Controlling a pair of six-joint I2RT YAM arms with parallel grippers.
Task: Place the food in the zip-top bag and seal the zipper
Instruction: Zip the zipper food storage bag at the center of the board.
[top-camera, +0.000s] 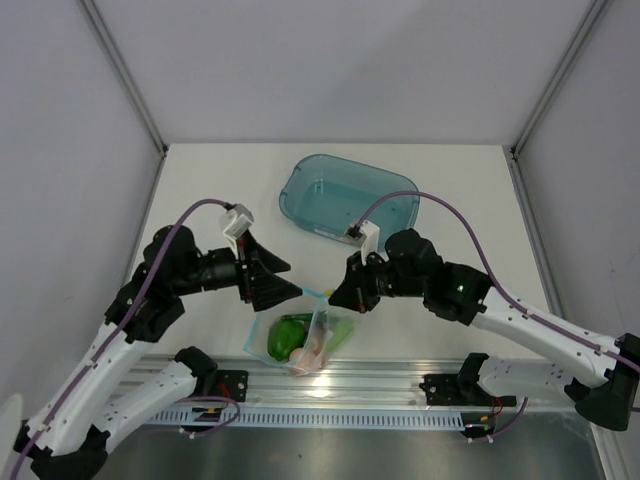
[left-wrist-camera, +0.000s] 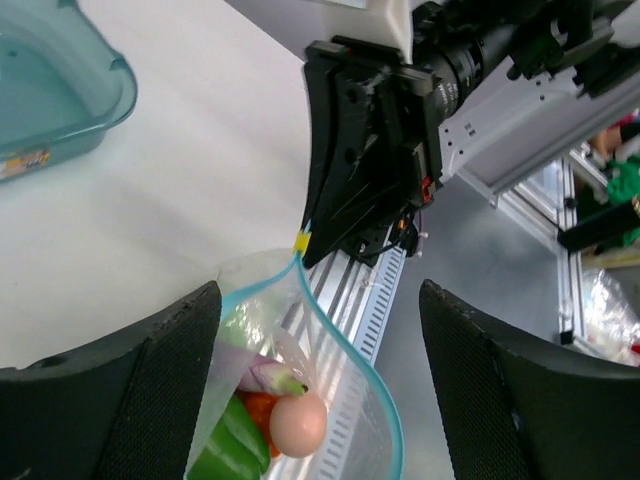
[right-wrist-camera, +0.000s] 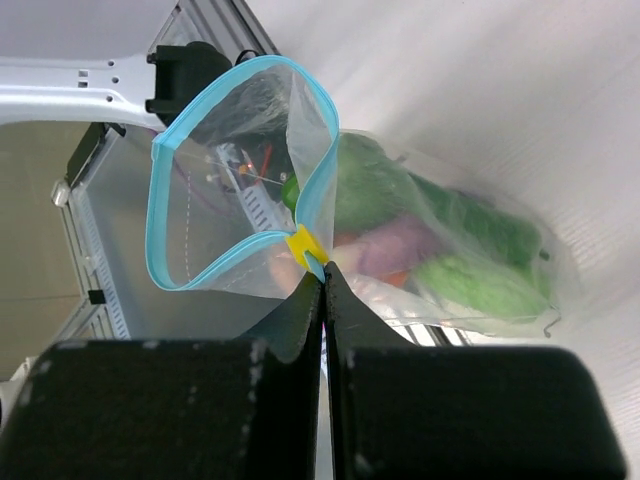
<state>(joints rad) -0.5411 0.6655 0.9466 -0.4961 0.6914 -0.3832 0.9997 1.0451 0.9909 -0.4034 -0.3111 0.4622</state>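
At six o'clock on the white desk (top-camera: 220, 180), the right pincer (right-wrist-camera: 322, 282) is clenching the teal zipper (right-wrist-camera: 155, 220) of the clear plastic vegetable-filled bag (top-camera: 310, 345); the left pincer (left-wrist-camera: 320, 290) is gaping, so tugging could drag it.

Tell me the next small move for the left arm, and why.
Probably close the left gripper on the zipper beside where the right gripper pinches it, then slide along. The food is inside the zip-top bag, the mouth gapes, and the left jaws stand open.
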